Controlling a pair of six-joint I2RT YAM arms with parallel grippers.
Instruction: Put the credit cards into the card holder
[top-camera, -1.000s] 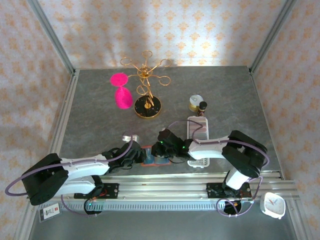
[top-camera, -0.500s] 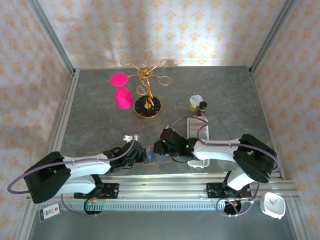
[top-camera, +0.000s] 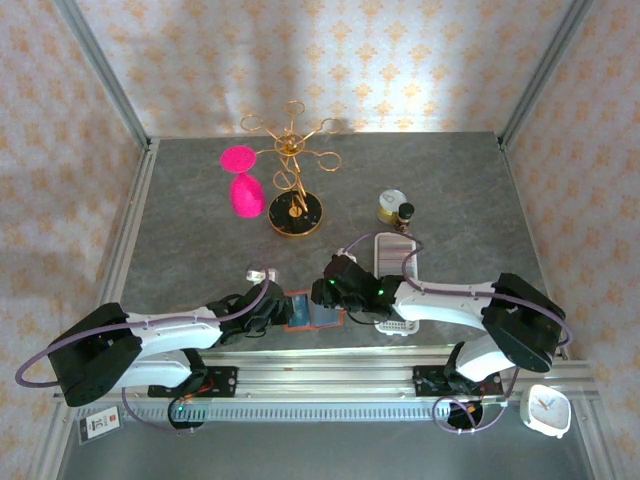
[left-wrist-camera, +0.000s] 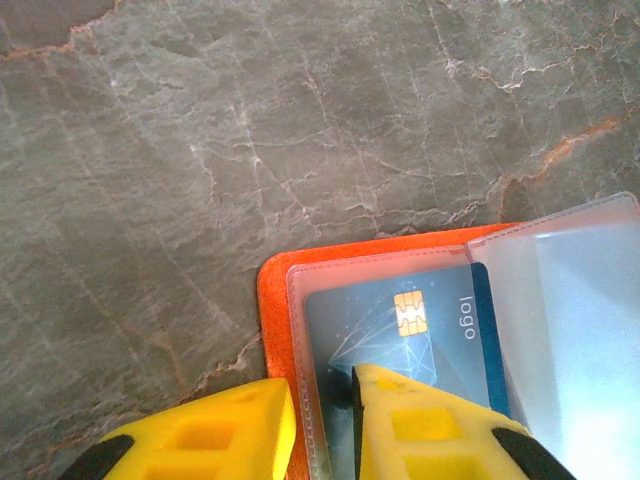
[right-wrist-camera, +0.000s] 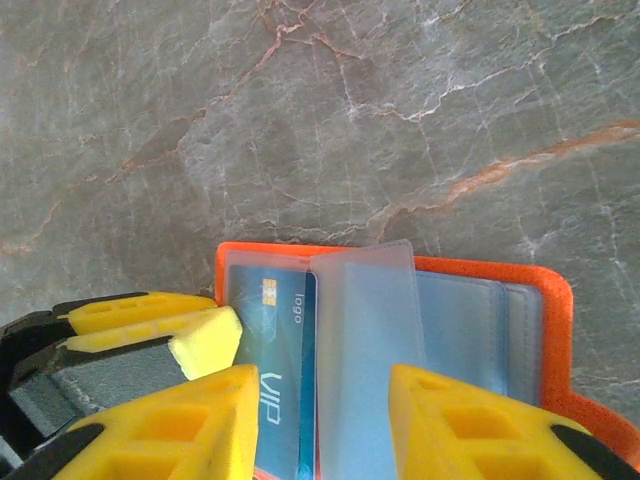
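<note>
The orange card holder (right-wrist-camera: 500, 275) lies open on the grey stone table near the front edge (top-camera: 306, 312). A teal-blue credit card (right-wrist-camera: 275, 340) with a chip sits in its left clear sleeve (left-wrist-camera: 400, 320). A frosted clear flap (right-wrist-camera: 365, 340) stands up from the middle. My left gripper (left-wrist-camera: 325, 400) is shut on the holder's left edge (left-wrist-camera: 272, 300), one finger outside the orange rim, the other on the sleeve over the card. My right gripper (right-wrist-camera: 325, 400) hangs open above the holder, with the flap between its fingers but untouched. In the top view the left gripper (top-camera: 278, 312) and right gripper (top-camera: 335, 298) meet over the holder.
A long white slotted tray (top-camera: 393, 265) lies just right of the right gripper. Farther back stand a gold jewellery stand (top-camera: 293, 200), a pink hourglass-shaped thing, a small jar (top-camera: 392, 207) and a dark bottle (top-camera: 405, 213). The table's front rail runs right in front of the holder.
The right gripper's jaws have widened and its elbow has swung out to the right. The left gripper keeps its hold on the holder's edge.
</note>
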